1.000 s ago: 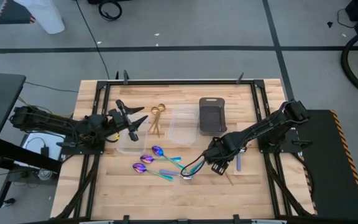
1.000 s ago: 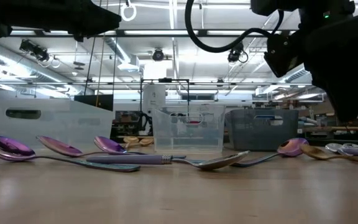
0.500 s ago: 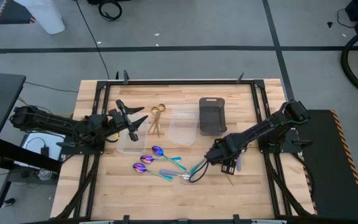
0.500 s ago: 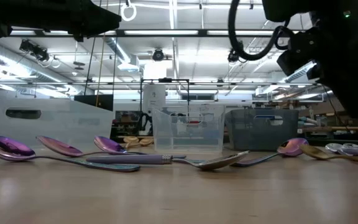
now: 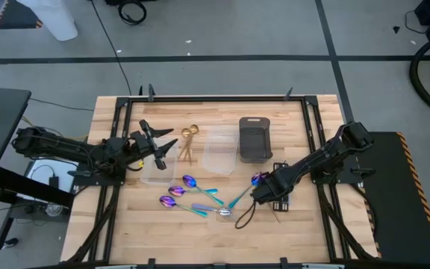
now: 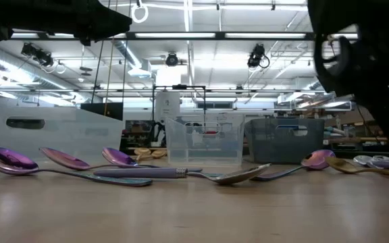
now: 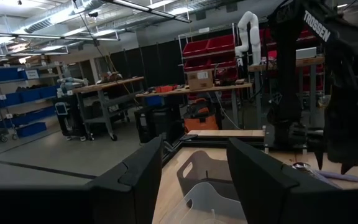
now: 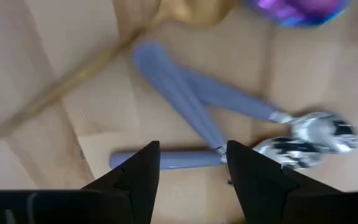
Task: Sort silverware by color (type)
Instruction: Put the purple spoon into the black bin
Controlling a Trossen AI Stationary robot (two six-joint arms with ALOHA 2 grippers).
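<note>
**Right gripper over spoons on right side, nothing held**

Table (image 5: 163, 232): wooden top, black frame. Left arm waits at left side, left gripper (image 5: 164, 149) above the left clear container (image 5: 155, 166), jaws spread, empty. Right arm reaches in from the right; right gripper (image 5: 263, 193) hangs low over the table right of centre, jaws spread, holding nothing. Wrist view shows its fingers (image 8: 138, 171) apart above the wood.

Grey tray (image 5: 254, 139) sits far centre-right. Second clear container (image 5: 219, 149) just left of it. In low view the containers and tray stand behind the spoon row.

Silverware:
- Gold pieces (image 5: 188, 143) lie between the two clear containers, far side.
- Purple spoons (image 5: 187, 193), teal handles, in a loose cluster at centre, near side of the containers; one more purple bowl (image 5: 257, 178) just beside the right gripper.
- Silver spoon (image 5: 225, 213) at near centre, touching the teal handles.
- Under the right gripper: three silver spoons with lavender handles (image 8: 185, 93), handles crossing; a gold spoon (image 8: 104, 53) beside them; purple bowl (image 8: 297, 11) at the edge.
</note>
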